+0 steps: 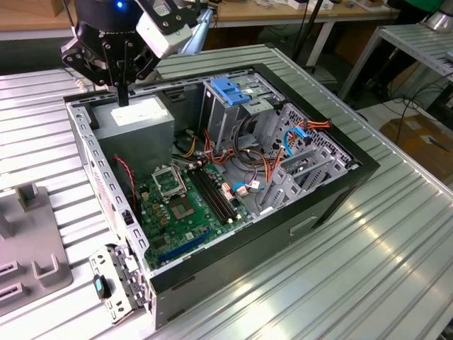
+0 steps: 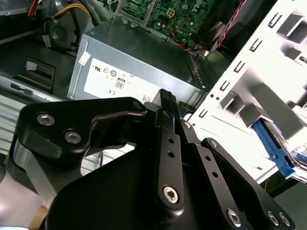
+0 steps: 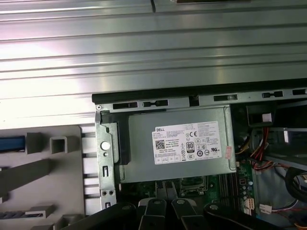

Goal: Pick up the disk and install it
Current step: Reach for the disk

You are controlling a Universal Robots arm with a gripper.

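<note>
End effector (image 1: pixel 124 101), closed and empty, hangs over the power supply (image 1: pixel 138 120) at the exterior view's upper left; we judge the disk (image 3: pixel 12 143) lies leftward, past the case wall (image 1: pixel 88 152).

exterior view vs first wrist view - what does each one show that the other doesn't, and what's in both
Exterior view adds the cage with a blue top and the bays beside it. First wrist view adds a blue strip on the grey fixture. Both show the power supply, motherboard, fixture, table and the gripper above the supply.
</note>
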